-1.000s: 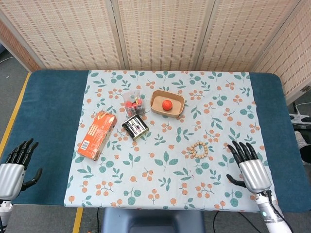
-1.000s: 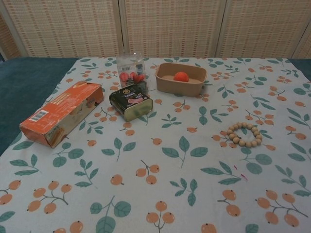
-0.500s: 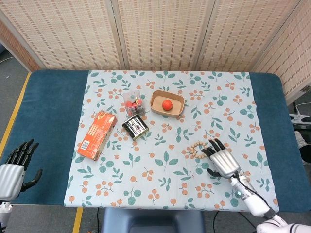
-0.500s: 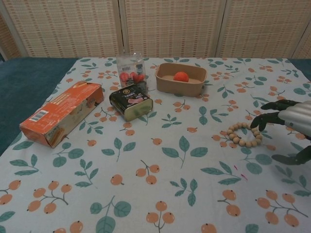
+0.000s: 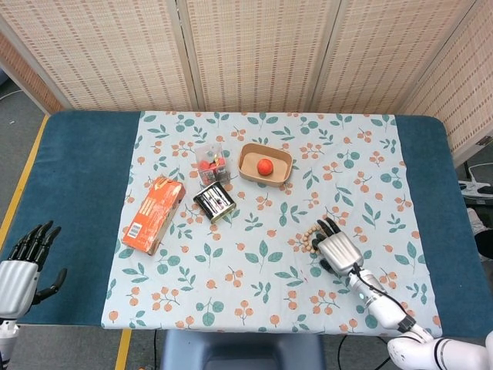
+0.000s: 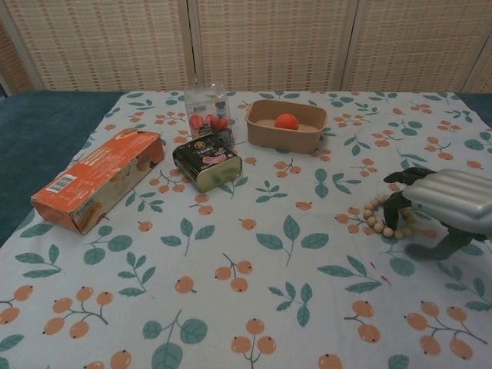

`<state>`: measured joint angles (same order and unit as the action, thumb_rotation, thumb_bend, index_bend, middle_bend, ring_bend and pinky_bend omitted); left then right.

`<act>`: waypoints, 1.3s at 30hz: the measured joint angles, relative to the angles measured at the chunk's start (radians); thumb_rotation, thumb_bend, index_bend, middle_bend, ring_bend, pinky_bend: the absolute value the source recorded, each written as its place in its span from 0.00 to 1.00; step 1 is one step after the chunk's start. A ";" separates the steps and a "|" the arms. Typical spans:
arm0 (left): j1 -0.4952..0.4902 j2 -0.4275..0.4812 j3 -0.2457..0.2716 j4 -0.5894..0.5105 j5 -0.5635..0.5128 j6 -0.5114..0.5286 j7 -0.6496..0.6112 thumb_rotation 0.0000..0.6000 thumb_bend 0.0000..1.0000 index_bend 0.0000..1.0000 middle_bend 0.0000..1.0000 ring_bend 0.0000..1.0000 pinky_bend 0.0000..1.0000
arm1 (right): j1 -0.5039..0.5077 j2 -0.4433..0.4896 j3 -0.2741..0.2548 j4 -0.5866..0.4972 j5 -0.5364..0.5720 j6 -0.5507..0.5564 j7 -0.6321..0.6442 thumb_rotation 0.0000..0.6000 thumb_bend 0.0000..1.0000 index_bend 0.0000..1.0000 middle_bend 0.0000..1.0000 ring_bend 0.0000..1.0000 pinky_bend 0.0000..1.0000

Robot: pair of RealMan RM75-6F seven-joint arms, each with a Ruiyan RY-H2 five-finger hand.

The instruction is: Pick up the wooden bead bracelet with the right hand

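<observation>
The wooden bead bracelet (image 5: 308, 240) (image 6: 377, 217) lies flat on the floral cloth, right of centre. My right hand (image 5: 333, 248) (image 6: 450, 203) hovers palm-down over its right half, covering part of the ring. Its dark fingers (image 6: 401, 194) reach down among the beads, partly curled, and the thumb (image 6: 438, 247) rests on the cloth nearer me. Nothing is lifted. My left hand (image 5: 23, 265) hovers at the table's near left corner over the blue surface, fingers apart and holding nothing; it shows only in the head view.
An orange carton (image 5: 152, 214) (image 6: 97, 178) lies at the left. A dark tin (image 5: 214, 203) (image 6: 207, 159), a clear box of red items (image 5: 210, 162) (image 6: 208, 112) and a tan tray (image 5: 249, 165) (image 6: 262, 131) holding an orange ball (image 5: 265, 166) stand toward the back.
My right hand slid left from the table's near right edge until it covers the bracelet's right side, its fingers now down among the beads. The left hand stayed put.
</observation>
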<state>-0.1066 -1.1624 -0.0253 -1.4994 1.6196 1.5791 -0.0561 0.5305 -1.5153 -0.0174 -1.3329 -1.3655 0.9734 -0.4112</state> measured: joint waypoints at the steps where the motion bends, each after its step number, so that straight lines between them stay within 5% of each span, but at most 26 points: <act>1: 0.000 0.000 0.000 0.000 0.000 -0.001 0.000 1.00 0.41 0.00 0.00 0.00 0.16 | 0.001 -0.002 0.000 0.002 0.000 0.000 -0.001 1.00 0.32 0.57 0.47 0.09 0.00; 7: -0.001 0.000 -0.001 0.001 -0.004 -0.004 0.000 1.00 0.41 0.00 0.00 0.00 0.16 | 0.012 -0.020 0.004 0.025 -0.006 -0.010 -0.035 1.00 0.40 0.62 0.51 0.13 0.00; 16: 0.001 0.001 -0.002 -0.001 -0.003 0.002 0.000 1.00 0.41 0.00 0.00 0.00 0.16 | 0.027 -0.031 0.030 0.023 -0.019 0.004 -0.014 1.00 0.72 0.84 0.68 0.29 0.00; 22: 0.002 0.001 -0.001 -0.002 0.002 0.005 0.000 1.00 0.41 0.00 0.00 0.00 0.16 | 0.029 -0.018 0.046 0.006 -0.019 0.003 0.086 1.00 0.76 0.90 0.73 0.34 0.00; 31: 0.000 -0.002 0.000 -0.002 0.001 -0.001 0.007 1.00 0.41 0.00 0.00 0.00 0.16 | 0.047 0.048 0.126 -0.103 0.136 -0.166 0.411 1.00 0.76 0.90 0.73 0.35 0.00; 39: -0.002 -0.005 0.000 0.000 -0.002 -0.006 0.010 1.00 0.41 0.00 0.00 0.00 0.16 | 0.072 0.164 0.296 -0.219 0.335 -0.455 0.864 1.00 0.75 0.90 0.73 0.35 0.00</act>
<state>-0.1082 -1.1671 -0.0258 -1.4996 1.6179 1.5735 -0.0458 0.6028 -1.3515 0.2787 -1.5514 -1.0300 0.5183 0.4533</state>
